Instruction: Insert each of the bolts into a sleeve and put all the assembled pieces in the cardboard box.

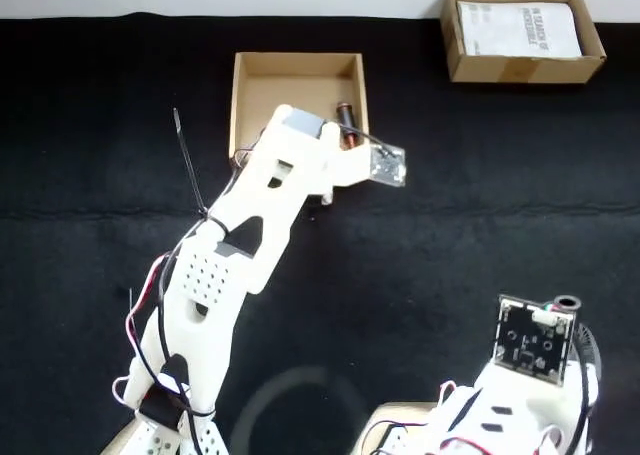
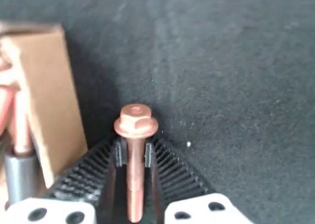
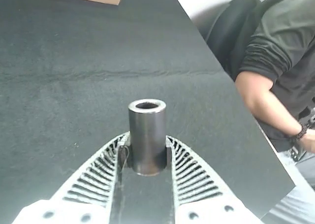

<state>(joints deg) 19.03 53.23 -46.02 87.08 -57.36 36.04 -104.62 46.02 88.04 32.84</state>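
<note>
Copper-coloured bolt (image 2: 134, 150) sat clamped head-outward in the left jaws beside the cardboard box (image 1: 243, 95), while the right jaws gripped the steel sleeve (image 3: 146, 135), bore facing outward, likely readying insertion; assembled pieces (image 1: 346, 118) lay boxed.

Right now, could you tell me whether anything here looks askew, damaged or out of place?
Nothing stands out. The left hand grips the bolt squarely by its shank, the right hand grips the sleeve squarely, and assembled pieces lie inside the cardboard box.
</note>
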